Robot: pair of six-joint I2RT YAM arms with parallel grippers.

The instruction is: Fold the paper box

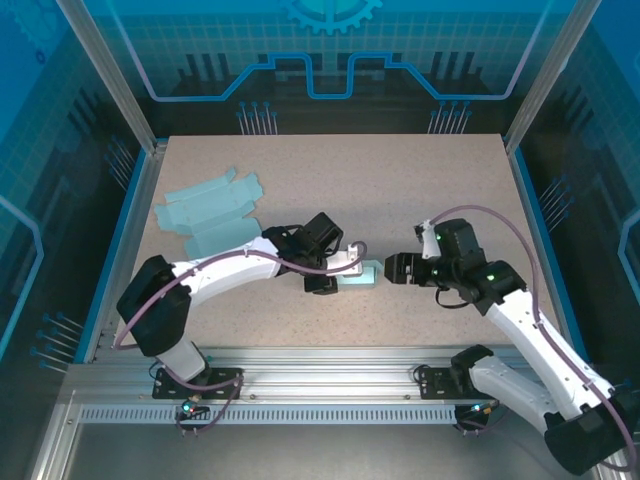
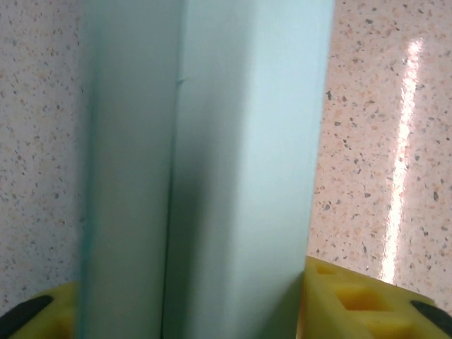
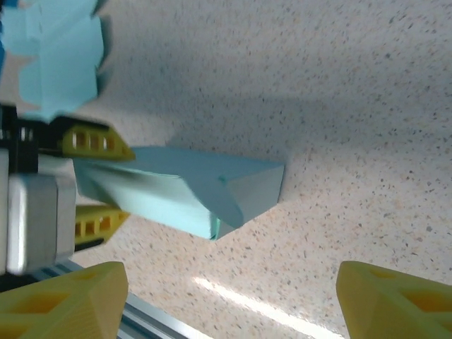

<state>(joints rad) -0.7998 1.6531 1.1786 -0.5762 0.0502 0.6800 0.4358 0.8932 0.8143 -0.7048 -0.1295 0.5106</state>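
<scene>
Overhead view: bright, even light from above. The counter [image 1: 400, 200] is uniformly exposed, with short, soft shadows beneath the arms [image 1: 230, 270]. Frame posts lean outward at the edges, a mild wide-angle distortion.

Left wrist view: the paper box [image 2: 240, 176] is out of focus and shaded along its left half. A vertical glare streak marks the counter at right.

Right wrist view: the right end effector [image 3: 233, 289] is blurred at the bottom corners. A broad, soft shadow lies behind the box, and a glare streak runs near the bottom edge.

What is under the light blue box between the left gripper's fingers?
Under the box, held by the left gripper, lies the speckled table, darkened by shadow. The patch straight below is covered, so whether the box touches the table cannot be told.
</scene>
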